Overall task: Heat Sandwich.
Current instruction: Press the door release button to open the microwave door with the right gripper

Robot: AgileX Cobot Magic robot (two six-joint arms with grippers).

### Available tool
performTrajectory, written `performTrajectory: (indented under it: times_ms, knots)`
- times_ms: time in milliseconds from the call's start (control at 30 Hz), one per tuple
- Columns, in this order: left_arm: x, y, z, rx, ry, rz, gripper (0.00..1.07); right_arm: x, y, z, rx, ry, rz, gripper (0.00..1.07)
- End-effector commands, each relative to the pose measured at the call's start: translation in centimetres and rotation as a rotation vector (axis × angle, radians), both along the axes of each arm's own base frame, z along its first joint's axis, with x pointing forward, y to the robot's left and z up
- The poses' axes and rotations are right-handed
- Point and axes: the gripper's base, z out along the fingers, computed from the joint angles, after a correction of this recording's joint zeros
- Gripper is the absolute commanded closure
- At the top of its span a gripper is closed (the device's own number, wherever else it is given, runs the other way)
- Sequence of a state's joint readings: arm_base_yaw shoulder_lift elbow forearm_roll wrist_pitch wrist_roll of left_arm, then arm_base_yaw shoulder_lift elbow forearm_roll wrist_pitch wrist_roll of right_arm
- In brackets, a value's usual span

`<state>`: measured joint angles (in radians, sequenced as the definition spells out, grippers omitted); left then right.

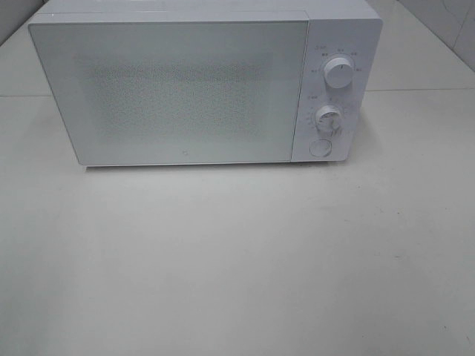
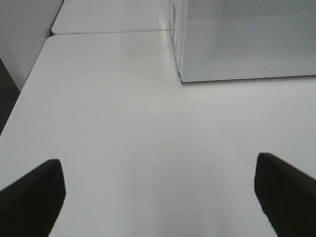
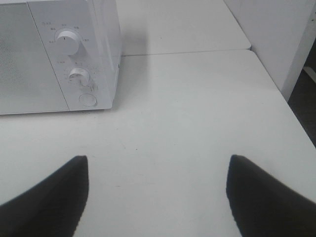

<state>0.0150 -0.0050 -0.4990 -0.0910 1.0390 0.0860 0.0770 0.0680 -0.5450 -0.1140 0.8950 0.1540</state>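
Microwave [image 1: 185, 89] on table [image 1: 237, 259], dial lettering [image 1: 340, 50] illegible; left claw [image 2: 159, 163], right claw [image 3: 158, 160] both apart.

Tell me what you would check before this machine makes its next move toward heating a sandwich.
1. Microwave door open for loading: not ok, it is shut.
2. Location of the sandwich: cannot tell, none of the three views shows it.
3. Left gripper open and empty: ok, jaws wide apart with only table between them.
4. Right gripper open and empty: ok, same.
5. Round button under the two knobs reachable: ok, nothing stands in front of it.
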Motion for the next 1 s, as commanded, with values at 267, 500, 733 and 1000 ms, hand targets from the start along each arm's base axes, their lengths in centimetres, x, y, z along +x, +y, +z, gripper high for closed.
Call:
performTrajectory:
  times_ms: [267,500,733,1000]
  knots:
    - [-0.4,0.0,-0.1,0.000,-0.026,0.000,0.09,4.1,0.4,1.4,-0.024,-0.018,0.018,0.32]
    - [-0.4,0.0,-0.1,0.000,-0.026,0.000,0.09,6.6,0.7,1.5,-0.029,-0.001,0.029,0.32]
    - [-0.4,0.0,-0.1,0.000,-0.026,0.000,0.09,10.2,1.0,1.3,-0.032,0.011,0.046,0.32]
    - [-0.4,0.0,-0.1,0.000,-0.026,0.000,0.09,14.0,1.5,0.7,-0.032,-0.007,0.068,0.32]
